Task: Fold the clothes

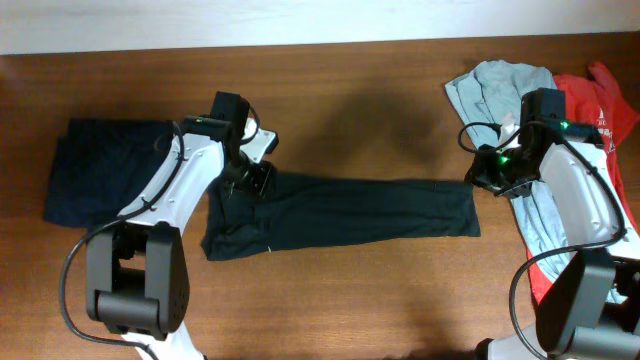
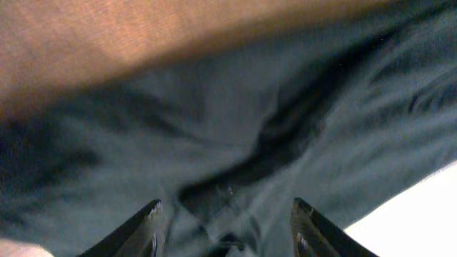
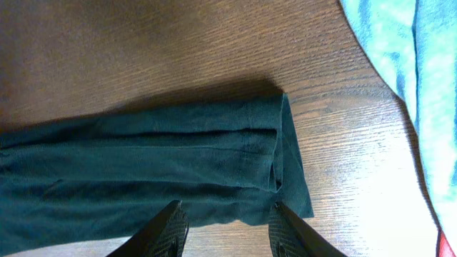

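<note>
A long dark teal-black garment [image 1: 340, 212] lies stretched across the middle of the table, folded into a narrow strip. My left gripper [image 1: 252, 178] hovers over its left upper end, open, with rumpled dark fabric [image 2: 235, 143] filling the left wrist view between the fingers [image 2: 227, 214]. My right gripper [image 1: 485, 178] is open above the strip's right end [image 3: 285, 164]; its fingers [image 3: 227, 214] hover well above the cloth without closing on it. A navy garment [image 1: 100, 170] lies folded at the far left. Pale blue-grey [image 1: 500, 85] and red [image 1: 600, 100] clothes lie piled at the right.
The wooden table [image 1: 380, 120] runs to a pale wall at the back. The right pile also shows in the right wrist view as pale blue cloth [image 3: 407, 57] close to the strip's end.
</note>
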Controlling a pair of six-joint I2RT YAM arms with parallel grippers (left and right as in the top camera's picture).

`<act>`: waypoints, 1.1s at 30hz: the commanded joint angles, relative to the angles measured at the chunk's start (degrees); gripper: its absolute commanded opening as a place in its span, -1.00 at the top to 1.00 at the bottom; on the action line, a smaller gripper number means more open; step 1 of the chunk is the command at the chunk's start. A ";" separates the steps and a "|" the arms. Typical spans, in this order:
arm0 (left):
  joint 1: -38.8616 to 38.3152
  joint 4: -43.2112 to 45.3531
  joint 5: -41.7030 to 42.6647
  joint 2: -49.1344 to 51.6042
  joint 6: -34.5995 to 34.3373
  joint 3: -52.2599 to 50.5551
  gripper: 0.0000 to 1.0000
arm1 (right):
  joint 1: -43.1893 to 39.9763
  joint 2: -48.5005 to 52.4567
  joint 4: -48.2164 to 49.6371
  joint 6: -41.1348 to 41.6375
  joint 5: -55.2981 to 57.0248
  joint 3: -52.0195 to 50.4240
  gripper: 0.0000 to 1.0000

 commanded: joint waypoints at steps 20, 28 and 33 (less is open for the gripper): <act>-8.85 -6.12 5.68 3.85 0.33 -5.44 0.99 | -0.22 -0.22 -0.09 1.11 -0.13 0.22 0.14; -6.27 -6.69 -0.17 3.63 0.28 -4.68 0.99 | 0.33 -0.22 1.07 2.19 -0.24 -2.69 0.13; -4.02 -6.86 -0.15 2.32 0.28 -2.45 0.99 | 1.81 -0.11 8.28 2.19 -0.33 -7.28 0.11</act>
